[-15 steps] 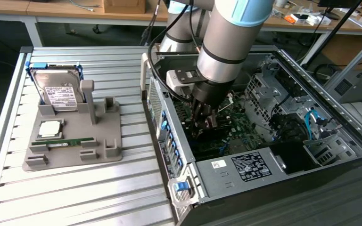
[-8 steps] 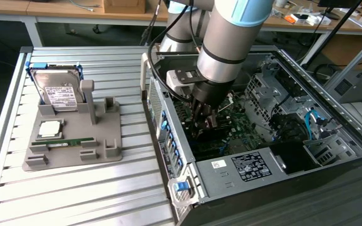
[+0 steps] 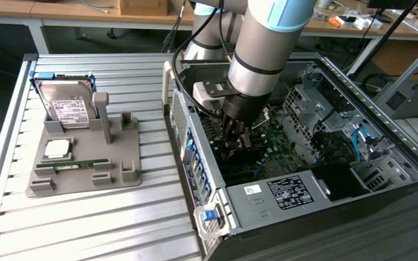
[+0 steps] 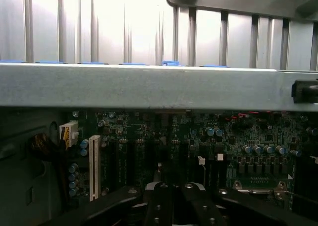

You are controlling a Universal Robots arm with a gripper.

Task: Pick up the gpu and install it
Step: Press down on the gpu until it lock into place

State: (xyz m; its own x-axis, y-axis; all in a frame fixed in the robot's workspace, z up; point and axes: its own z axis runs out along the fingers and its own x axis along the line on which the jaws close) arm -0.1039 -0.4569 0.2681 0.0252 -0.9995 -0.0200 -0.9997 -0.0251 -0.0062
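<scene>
1. Gripper (image 3: pixel 232 142) is down inside the case (image 3: pixel 383 136) — jaws clenched.
2. Gpu (image 3: pixel 249 163) sits dark just under the jaws, low over the motherboard (image 4: pixel 164 136) — contact unclear.

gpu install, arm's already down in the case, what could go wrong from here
1. The end effector is deep inside the open computer case, just above the motherboard; a small misalignment could press on board parts rather than a slot.
2. Loose cables lie beside it and might snag.
3. The arm's own black cable hangs over the case wall and could catch on its edge.
</scene>
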